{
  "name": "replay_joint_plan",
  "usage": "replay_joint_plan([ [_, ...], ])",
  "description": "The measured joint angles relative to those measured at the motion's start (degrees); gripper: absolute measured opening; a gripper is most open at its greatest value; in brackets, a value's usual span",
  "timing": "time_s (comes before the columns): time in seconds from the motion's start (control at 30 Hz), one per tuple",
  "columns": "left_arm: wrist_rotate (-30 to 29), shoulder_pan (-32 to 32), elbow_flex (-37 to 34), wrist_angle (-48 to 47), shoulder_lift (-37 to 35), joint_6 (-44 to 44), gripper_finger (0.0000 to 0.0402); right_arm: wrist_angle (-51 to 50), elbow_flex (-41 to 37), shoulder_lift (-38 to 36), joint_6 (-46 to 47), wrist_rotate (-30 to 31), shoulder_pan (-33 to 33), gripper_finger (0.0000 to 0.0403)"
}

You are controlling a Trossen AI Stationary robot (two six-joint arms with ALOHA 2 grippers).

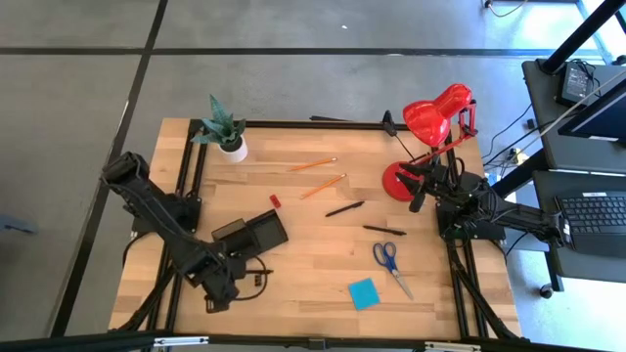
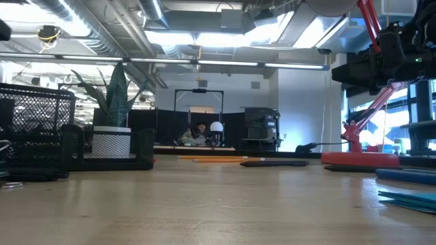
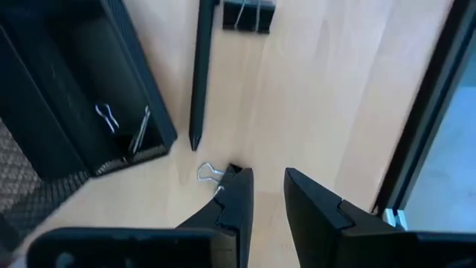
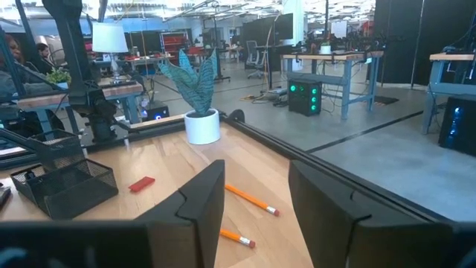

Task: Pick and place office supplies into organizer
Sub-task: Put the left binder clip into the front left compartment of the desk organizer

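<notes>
The black mesh organizer [image 1: 249,233] stands left of the table's middle, with metal clips in one compartment [image 3: 119,123]. My left gripper [image 3: 268,201] points down over the table just near of the organizer, open with nothing between its fingers. Beneath it lie a black pen [image 3: 201,74], a black binder clip [image 3: 249,15] and a second clip [image 3: 210,174], partly hidden behind one finger. Two orange pencils [image 1: 313,164] [image 1: 323,186], a red piece [image 1: 275,199], two black pens [image 1: 344,208] [image 1: 383,231], blue-handled scissors [image 1: 391,262] and a blue sticky pad [image 1: 363,292] lie loose. My right gripper [image 4: 256,201] waits open at the right edge.
A red desk lamp [image 1: 430,127] stands at the far right beside my right arm. A potted green plant [image 1: 227,132] stands at the far left corner. Black frame rails run along the table's edges [image 3: 424,112]. Bare wood shows in the table's near middle.
</notes>
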Motion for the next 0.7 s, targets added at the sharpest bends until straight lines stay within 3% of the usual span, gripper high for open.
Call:
replay_joint_plan([
  [0.33, 4.5, -1.51, 0.0, 0.08, 4.59, -3.96, 0.0121, 0.96, 0.0, 0.02, 0.17, -0.02, 0.02, 0.0154],
  [0.53, 4.54, -2.49, 0.0, -1.52, 7.44, 5.01, 0.0159, 1.04, 0.0, 0.01, 0.22, -0.02, 0.01, 0.0154],
  [0.7, 4.55, -2.49, -0.04, -6.3, 8.56, 4.48, 0.0168, 1.07, 0.0, 0.0, 0.26, -0.02, 0.01, 0.0154],
])
